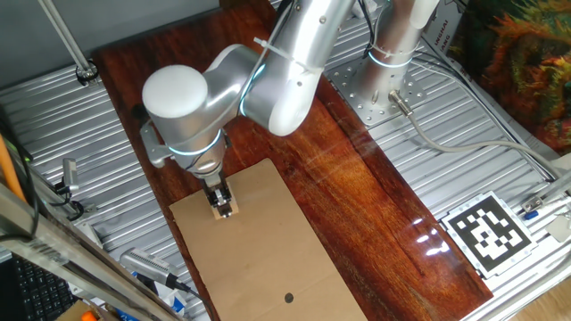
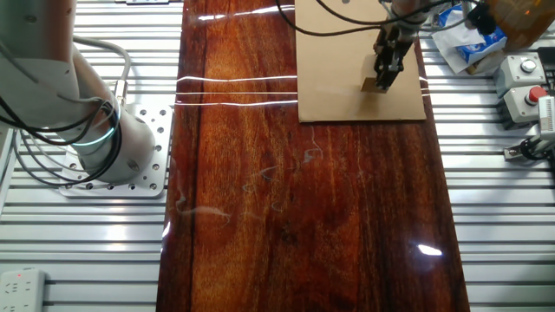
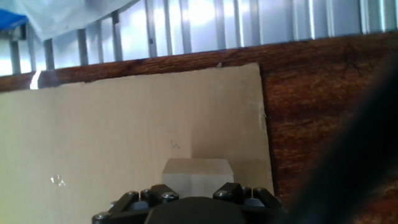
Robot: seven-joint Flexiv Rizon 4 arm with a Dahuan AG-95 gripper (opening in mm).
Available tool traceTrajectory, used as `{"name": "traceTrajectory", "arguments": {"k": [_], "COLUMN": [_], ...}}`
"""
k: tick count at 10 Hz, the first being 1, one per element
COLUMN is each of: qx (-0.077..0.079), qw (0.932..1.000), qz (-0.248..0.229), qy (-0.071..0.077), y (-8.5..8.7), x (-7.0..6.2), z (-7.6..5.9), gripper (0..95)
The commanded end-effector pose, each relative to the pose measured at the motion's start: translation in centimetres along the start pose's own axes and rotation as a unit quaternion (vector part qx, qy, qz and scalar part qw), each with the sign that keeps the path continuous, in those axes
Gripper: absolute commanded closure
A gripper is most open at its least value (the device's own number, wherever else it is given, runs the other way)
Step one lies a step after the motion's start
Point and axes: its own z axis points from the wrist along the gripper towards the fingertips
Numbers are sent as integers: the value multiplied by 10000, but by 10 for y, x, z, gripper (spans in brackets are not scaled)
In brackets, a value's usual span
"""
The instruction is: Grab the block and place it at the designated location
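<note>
A black-and-white square tag (image 1: 487, 234) lies on the ribbed metal bench right beside the dark, glossy wooden table (image 1: 375, 201), and grey cables (image 1: 464, 147) trail from the arm's base plate. Nothing else stands on the flat tan sheet (image 1: 277, 259) between the gripper (image 1: 219, 203) and the black dot (image 1: 288, 298), which sits near the sheet's far end, well apart from the fingers.

The block (image 1: 224, 210), a pale wooden cube with plain faces, sits at the fingertips near one end of the sheet, close to its corner. The fingers appear closed on its sides, though their pads are mostly hidden by the wrist in every view, so contact is likely rather than certain. Whether the cube rests on the sheet or is just lifted I cannot tell.

The sheet is matte and cardboard-like with straight cut edges; in the hand view its short edge (image 3: 266, 118) runs close beside the cube (image 3: 198, 178), with bare varnished wood (image 3: 317, 112) beyond. In the other fixed view the gripper (image 2: 383, 76) hangs near the sheet's (image 2: 334, 78) edge toward the bench.
</note>
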Motion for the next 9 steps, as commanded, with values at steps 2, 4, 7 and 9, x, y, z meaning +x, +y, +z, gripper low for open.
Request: {"name": "traceTrajectory", "arguments": {"k": [2, 4, 7, 9], "qx": [14, 14, -1, -1], "qw": [9998, 9998, 9997, 9996], "qz": [-193, -205, -259, -264], "qy": [19, 30, 19, 26], "y": [0, 1, 1, 1], "x": [0, 0, 1, 1], "z": [-1, -2, -4, -4], "gripper": [760, 760, 760, 760]}}
